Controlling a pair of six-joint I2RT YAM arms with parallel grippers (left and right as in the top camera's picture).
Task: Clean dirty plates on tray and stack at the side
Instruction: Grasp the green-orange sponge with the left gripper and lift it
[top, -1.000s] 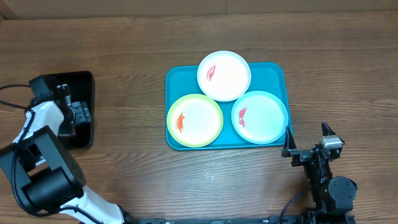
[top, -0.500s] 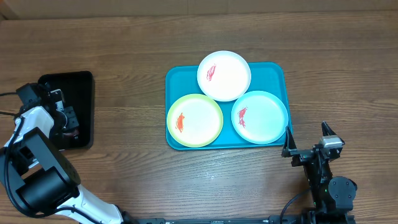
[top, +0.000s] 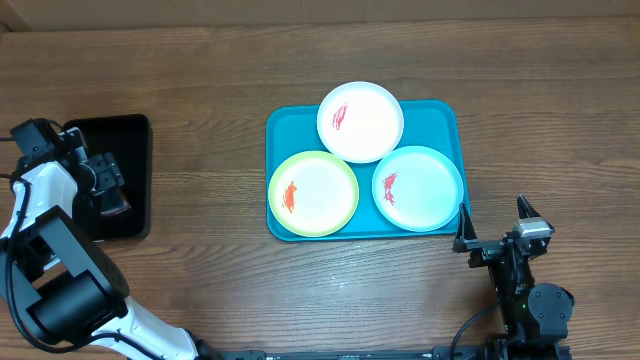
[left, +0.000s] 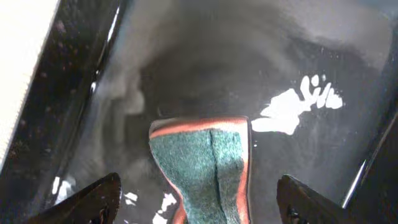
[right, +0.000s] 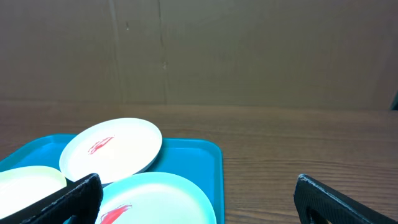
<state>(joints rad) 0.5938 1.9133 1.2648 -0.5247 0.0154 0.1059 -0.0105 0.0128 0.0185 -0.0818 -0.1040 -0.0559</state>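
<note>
Seeing my left fingers (left: 93, 199) spread wide, a green sponge (left: 205, 168) between them in the black tray (top: 137, 130), my right fingers (right: 68, 199) spread too, three smeared plates (top: 360, 120) on the blue tray (top: 285, 125).

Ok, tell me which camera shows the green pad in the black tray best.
Left wrist view: the green pad, red-edged, fills the middle of the frame on the black tray, inside the open left hand. Overhead, that hand covers part of it. The right wrist view misses it, showing only plates and the teal tray.
</note>
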